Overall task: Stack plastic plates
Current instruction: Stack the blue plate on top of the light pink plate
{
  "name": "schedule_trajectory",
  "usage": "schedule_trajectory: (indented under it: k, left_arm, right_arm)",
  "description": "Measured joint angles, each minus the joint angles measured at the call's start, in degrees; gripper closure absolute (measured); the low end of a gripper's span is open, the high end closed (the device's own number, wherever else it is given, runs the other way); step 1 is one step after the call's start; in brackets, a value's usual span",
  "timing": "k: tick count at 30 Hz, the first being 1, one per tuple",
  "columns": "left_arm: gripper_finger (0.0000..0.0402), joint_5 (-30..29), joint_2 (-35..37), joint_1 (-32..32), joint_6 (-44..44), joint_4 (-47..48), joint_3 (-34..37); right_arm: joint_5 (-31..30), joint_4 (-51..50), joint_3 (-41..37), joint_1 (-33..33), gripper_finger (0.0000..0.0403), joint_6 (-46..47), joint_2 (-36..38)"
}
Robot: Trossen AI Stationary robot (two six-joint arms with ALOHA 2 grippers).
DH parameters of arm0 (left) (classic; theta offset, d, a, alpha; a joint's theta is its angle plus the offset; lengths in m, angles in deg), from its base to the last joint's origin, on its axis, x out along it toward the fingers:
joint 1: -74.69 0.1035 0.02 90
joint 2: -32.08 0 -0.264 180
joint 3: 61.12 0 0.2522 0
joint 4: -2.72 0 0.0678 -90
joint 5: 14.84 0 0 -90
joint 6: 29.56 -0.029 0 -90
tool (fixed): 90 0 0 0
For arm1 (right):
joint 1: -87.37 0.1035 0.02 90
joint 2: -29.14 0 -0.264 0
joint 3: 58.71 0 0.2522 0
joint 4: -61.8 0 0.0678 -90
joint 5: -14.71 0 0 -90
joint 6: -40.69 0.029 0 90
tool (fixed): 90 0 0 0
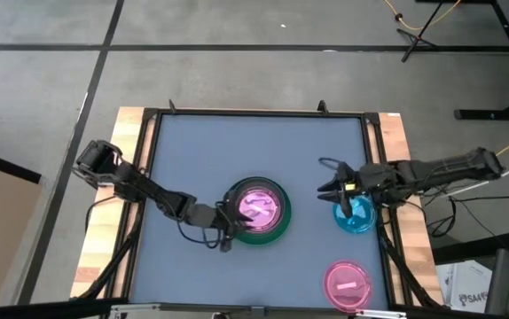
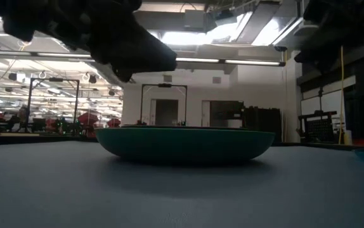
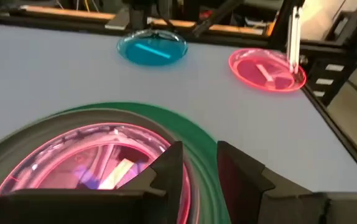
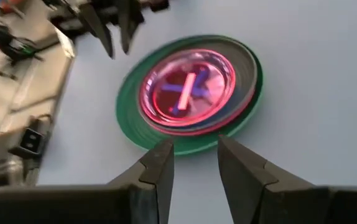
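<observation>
High view: stack (image 1: pixel 256 211) on green plate, mid-table | left gripper (image 1: pixel 225 215) at stack's rim, fingers parted, empty | right gripper (image 1: pixel 332 191) parted above blue plate (image 1: pixel 356 217) | pink plate (image 1: pixel 348 282) near blue plate | descend squarely, pinch rim only.

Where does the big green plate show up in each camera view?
High view: green plate at table centre, beside the left gripper.
Low view: wide green plate at centre.
Left wrist view: green rim at bottom.
Right wrist view: upper centre.
Shared landmark: the magenta plate stacked inside it.
</observation>
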Motion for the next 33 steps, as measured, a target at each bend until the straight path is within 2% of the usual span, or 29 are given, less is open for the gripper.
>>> schedule_trajectory:
  k: [5, 9, 15, 23, 28, 33]
  left_arm:
    - [0.0310, -0.8, 0.0, -0.8, 0.1, 0.1, 1.0]
    - [0.0310, -0.8, 0.0, -1.2, -0.5, 0.2, 1.2]
    - [0.0310, -0.8, 0.0, -1.5, -1.6, 0.2, 1.2]
    - [0.0310, -0.9, 0.0, -1.5, -1.6, 0.2, 1.2]
    - [0.0310, -0.9, 0.0, -1.5, -1.6, 0.2, 1.2]
    - [0.0310, -0.9, 0.0, -1.5, -1.6, 0.2, 1.2]
  right_arm:
    - [-9.0, -10.3, 6.6, 6.9, 0.0288, 6.5, -8.6]
    - [-11.5, -18.6, 11.2, 10.5, 0.0288, 13.7, -15.6]
    - [-11.0, -23.9, 14.0, 15.2, 0.0288, 23.9, -24.7]
    - [-6.7, -29.0, 14.2, 18.2, 0.0288, 38.3, -34.3]
    - [-3.5, -29.1, 14.2, 19.1, 0.0288, 43.4, -40.1]
    - [-1.9, -29.6, 14.2, 18.9, 0.0288, 44.8, -44.3]
